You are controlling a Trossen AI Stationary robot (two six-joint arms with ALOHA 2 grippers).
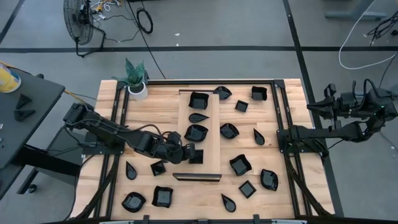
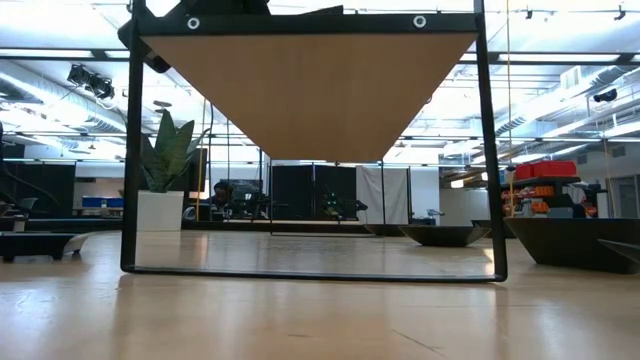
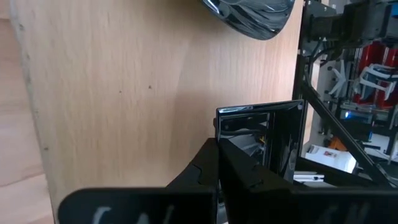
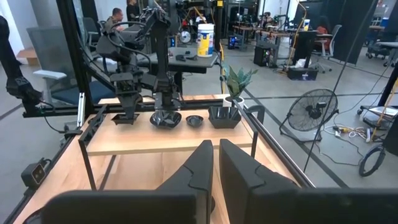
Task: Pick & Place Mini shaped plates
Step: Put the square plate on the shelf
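Observation:
A long pale wooden board (image 1: 210, 146) stands raised on a black frame in the middle of the table. On it lie a square plate (image 1: 199, 99), a teardrop plate (image 1: 199, 117) and a wavy-rimmed bowl (image 1: 196, 132). My left gripper (image 1: 189, 154) reaches in from the table's left over the board's near part, shut on a square black plate (image 1: 198, 155). Several more mini shaped plates lie scattered on the table on both sides of the board. My right gripper (image 1: 313, 106) waits at the table's right edge, shut with nothing in it (image 4: 216, 149). My left gripper pinches the square plate by one side of its rim (image 3: 231, 144) between its two fingers. The fingers slant down from the table's left. The plate (image 3: 264, 134) sits tilted just over the board (image 3: 124, 93); whether it touches the wood I cannot tell.
A white pot with a green plant (image 1: 137, 87) stands at the far left corner. Black frame rails run along the table's left and right sides (image 1: 283, 124). Plates lie close to the board at the near left (image 1: 158, 168) and at the right (image 1: 229, 130). The wavy bowl (image 3: 249, 12) lies just beyond the held plate.

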